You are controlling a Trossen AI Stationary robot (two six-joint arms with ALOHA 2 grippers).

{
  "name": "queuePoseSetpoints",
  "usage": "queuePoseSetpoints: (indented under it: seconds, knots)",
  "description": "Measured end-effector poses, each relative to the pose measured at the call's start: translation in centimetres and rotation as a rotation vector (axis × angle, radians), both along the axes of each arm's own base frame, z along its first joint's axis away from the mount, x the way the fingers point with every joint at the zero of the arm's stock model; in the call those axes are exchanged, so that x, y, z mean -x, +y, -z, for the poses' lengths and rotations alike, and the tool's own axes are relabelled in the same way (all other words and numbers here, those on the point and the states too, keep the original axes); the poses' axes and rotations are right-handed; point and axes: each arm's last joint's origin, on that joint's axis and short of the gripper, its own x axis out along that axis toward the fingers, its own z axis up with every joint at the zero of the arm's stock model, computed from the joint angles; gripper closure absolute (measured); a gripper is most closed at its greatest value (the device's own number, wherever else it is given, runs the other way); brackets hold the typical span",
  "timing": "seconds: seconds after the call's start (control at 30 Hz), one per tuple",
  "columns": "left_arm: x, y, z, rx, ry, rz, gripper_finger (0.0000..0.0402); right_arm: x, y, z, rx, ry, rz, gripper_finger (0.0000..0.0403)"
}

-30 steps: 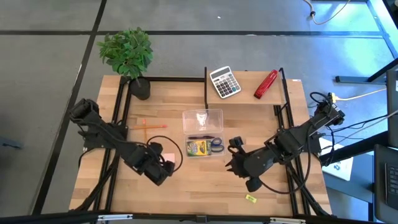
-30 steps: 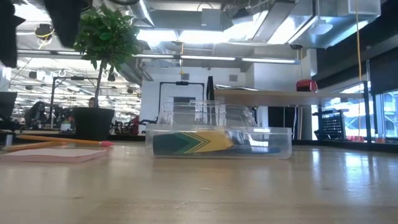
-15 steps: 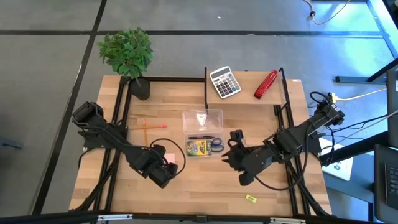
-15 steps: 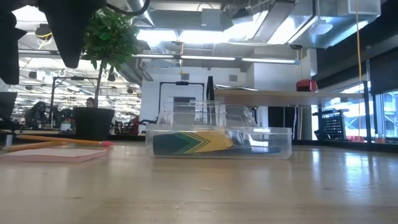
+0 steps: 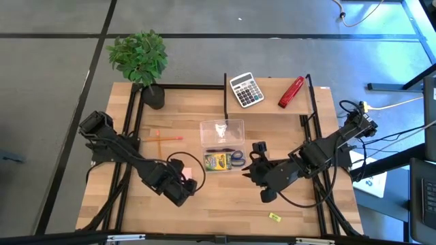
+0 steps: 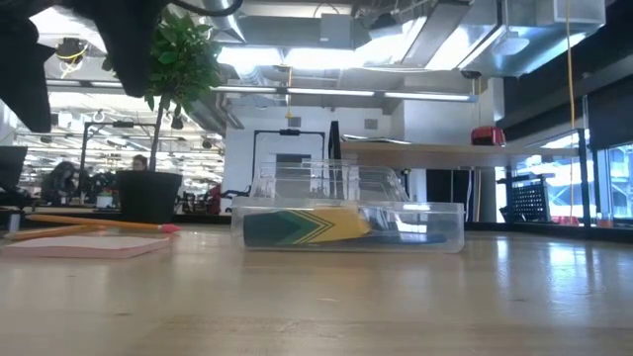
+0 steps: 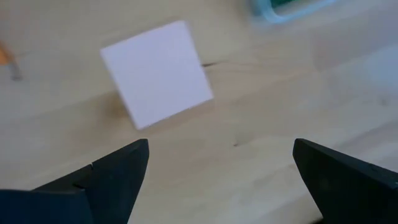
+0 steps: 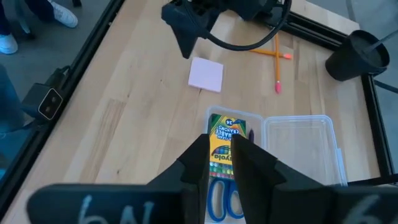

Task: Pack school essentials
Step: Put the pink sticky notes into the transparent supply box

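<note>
The left gripper (image 5: 185, 191), fingers spread apart, has been shifted slightly toward three o'clock over the pink note pad (image 7: 157, 73). The right gripper (image 8: 219, 144), fingers slightly apart, is unmoved.

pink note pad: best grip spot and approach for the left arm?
Come straight down with the left gripper, whose jaws are open. The pink note pad lies flat and thin on the table, so pinch across two opposite straight edges, likely after turning the wrist, since the pad sits skewed to the fingers.

Overhead, table-level, two wrist views downward
</note>
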Motion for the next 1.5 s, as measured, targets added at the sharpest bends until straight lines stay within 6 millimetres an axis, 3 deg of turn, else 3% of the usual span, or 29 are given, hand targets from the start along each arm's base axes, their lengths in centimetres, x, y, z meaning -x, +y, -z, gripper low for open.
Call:
queuePoseSetpoints:
  seconds: [0.33,0.8,1.03,1.33,1.5]
  knots:
    - [-0.8,-0.3,-0.3,-0.022,-0.108,0.025,0.001,0.0,0.0,0.0,-0.001,0.001,-0.001,0.0334]
    - [0.1,0.6,0.0,-0.051,-0.01,-0.074,0.0003,0.0,0.0,0.0,-0.002,0.001,0.0,0.0334]
    - [-0.4,0.4,2.0,-0.054,0.012,-0.13,0.0002,0.0,0.0,0.0,0.0,0.001,-0.002,0.0334]
    - [0.0,1.2,2.1,-0.046,0.112,-0.145,0.0002,0.0,0.0,0.0,-0.004,-0.002,0.0,0.0334]
    - [-0.8,1.7,3.3,-0.039,0.172,-0.155,0.0002,-0.1,0.0,0.0,-0.004,-0.003,0.0,0.0334]
